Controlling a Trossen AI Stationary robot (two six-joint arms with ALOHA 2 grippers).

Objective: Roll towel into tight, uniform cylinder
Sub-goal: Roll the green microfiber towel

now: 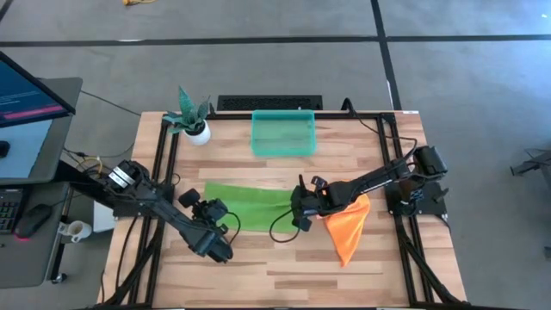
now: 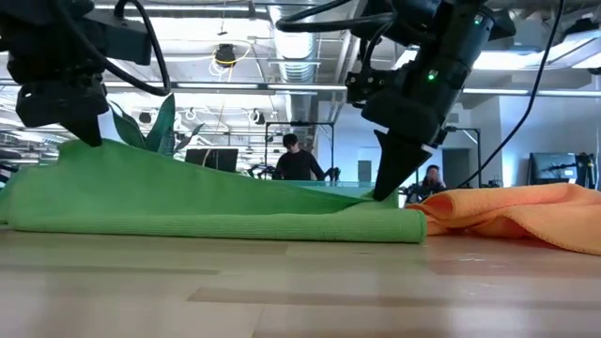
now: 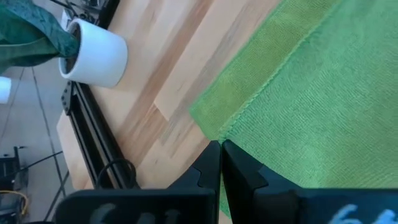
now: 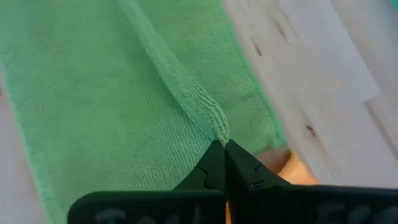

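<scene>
Nearest the low camera, bare wooden table (image 2: 300, 291). Just beyond it, green towel (image 2: 216, 202) spread flat across the table's middle, folded front edge facing the low camera, upper layer lifted at both ends. Not rolled yet.

At the towel's left end, left gripper (image 3: 220, 144) pinched shut on a corner of the green cloth — fingers (image 3: 239, 168) meeting at the hemmed edge in the left wrist view. Same gripper (image 1: 191, 199) seen from above at the towel's left edge, arm running back to the table's left side. In the low view, cloth raised into a peak under that gripper (image 2: 91, 139).

At the towel's right end, right gripper (image 4: 222, 144) also clamped shut on the towel, a small ridge of green fabric bunched at the tips. From above, that gripper (image 1: 298, 205) over the towel's right edge, arm reaching in from the table's right side. Low view: gripper (image 2: 383, 192) pointing down into the fabric.

Just beside the towel's right end, orange cloth (image 1: 349, 224) lying crumpled — touching or nearly touching the green one, partly under the right arm.

Farther back, teal bin (image 1: 283, 132) near the table's rear edge, apart from the towel. Left of it, small plant (image 1: 191, 116) in a white pot (image 3: 94, 53). Beyond the table, two people (image 2: 299, 158) in the room, far off.
</scene>
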